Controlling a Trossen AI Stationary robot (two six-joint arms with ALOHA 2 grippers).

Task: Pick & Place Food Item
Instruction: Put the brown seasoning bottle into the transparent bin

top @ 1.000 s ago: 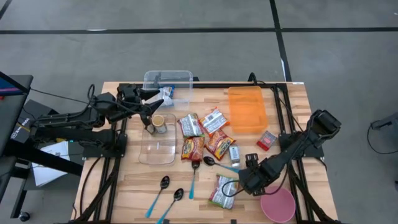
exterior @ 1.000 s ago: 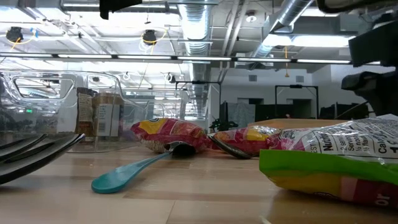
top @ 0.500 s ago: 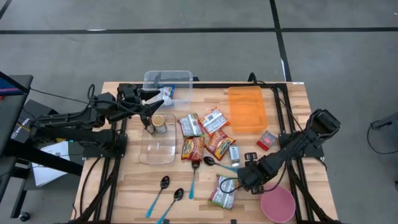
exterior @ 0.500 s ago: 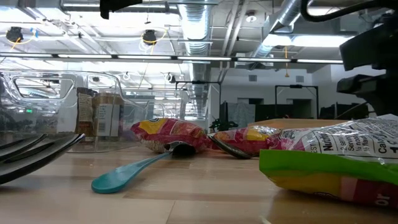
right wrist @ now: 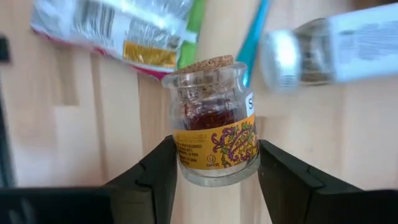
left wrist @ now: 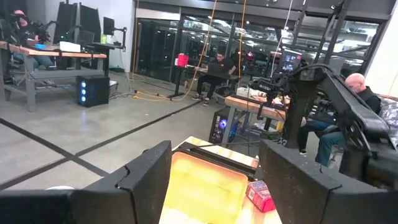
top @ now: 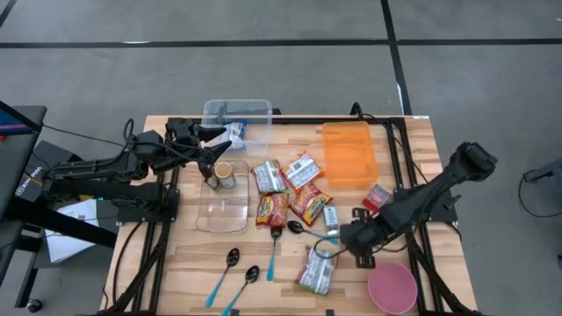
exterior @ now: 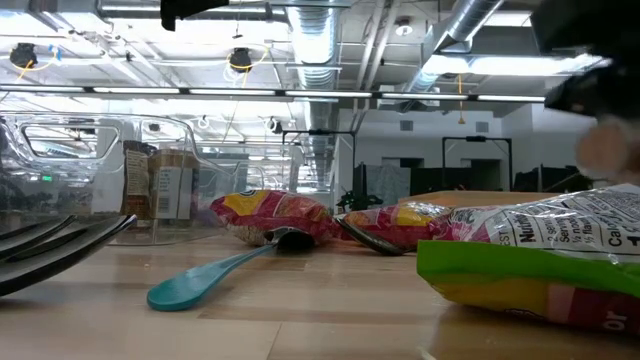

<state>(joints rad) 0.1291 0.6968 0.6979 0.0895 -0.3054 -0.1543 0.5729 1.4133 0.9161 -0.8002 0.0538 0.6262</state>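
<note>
A small glass jar (right wrist: 214, 134) with a cork stopper (right wrist: 204, 65), a yellow-orange label and red contents sits between the fingers of my right gripper (right wrist: 217, 171), which is shut on it. In the high view this gripper (top: 351, 237) is over the table's near right part, just beyond a green and silver snack bag (top: 314, 270). My left gripper (left wrist: 214, 180) is open and empty; in the high view it (top: 211, 145) waits at the far left, over the clear containers. My right gripper pinches the jar's lower body (right wrist: 186, 165) between its two fingers, one on each side of the label. The jar lies across the fingers, and the cork end points out to one side. The jar seems lifted clear of the wooden table.
Below the jar lie the snack bag (right wrist: 118, 31), a teal spoon (right wrist: 252, 40) and a silver-capped bottle (right wrist: 323, 50). An orange tray (top: 349, 154) is at the far right, a pink bowl (top: 392, 290) at the near right. More snack bags (top: 281, 189) and spoons (top: 233, 263) lie mid-table.
My right gripper has risen and gone a little toward the table's far edge, away from the snack bag. It shows blurred at the low view's upper right. My left arm has kept still.
</note>
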